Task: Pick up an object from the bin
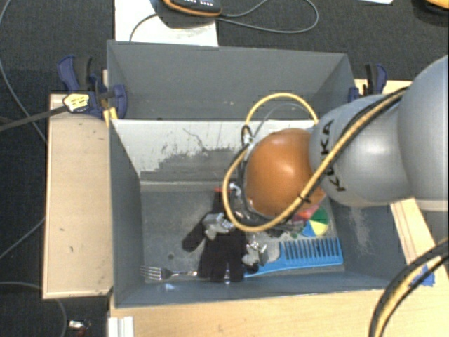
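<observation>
In the camera view the grey arm [379,153] comes in from the right and bends down into the grey metal bin [126,209], its wrist capped by a round orange cover [280,174] with a yellow cable [280,98] looping over and round it. Below that cover the gripper [237,236] is low over the near part of the bin floor, its metal parts showing at the upper edge of a black glove [221,262] that lies crumpled there, roughly in the middle of the near side. Whether the pincer is spread or pressed together cannot be told, since the cover and wrist hide most of it, and nothing can be seen clamped in it. Whether it touches the glove is also unclear. At the left of the glove its dark, stubby thumb lies slanted on the floor. A silver fork [160,274] rests near the front wall, well to the left, its tines pointing left. To the right of the glove a blue comb [312,253] lies flat, teeth upward in the view, and behind it a small yellow, green and red piece [319,225] peeks out from beneath the arm
</observation>
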Controlling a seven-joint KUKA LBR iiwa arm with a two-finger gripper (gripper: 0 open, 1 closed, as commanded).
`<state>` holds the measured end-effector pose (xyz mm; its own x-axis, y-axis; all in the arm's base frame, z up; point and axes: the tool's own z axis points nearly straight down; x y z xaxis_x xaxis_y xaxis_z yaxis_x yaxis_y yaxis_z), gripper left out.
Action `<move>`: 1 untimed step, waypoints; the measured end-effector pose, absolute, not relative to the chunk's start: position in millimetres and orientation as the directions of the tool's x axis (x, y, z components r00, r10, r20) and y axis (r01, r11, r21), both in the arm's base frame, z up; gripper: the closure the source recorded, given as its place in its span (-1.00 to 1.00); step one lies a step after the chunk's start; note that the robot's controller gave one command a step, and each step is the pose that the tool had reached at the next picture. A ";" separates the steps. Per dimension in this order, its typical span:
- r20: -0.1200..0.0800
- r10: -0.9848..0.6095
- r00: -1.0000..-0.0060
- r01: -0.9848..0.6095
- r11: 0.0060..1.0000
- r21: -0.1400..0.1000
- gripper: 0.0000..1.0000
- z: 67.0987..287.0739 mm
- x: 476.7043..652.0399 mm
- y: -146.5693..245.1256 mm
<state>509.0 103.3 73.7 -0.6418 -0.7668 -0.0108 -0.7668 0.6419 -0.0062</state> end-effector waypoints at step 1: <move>-0.011 -0.982 -0.189 -0.982 0.189 -0.012 1.00 70.9 517.8 109.1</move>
<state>517.8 109.1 70.9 -0.1889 -0.9819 -0.0109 -0.9819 0.1891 -0.0120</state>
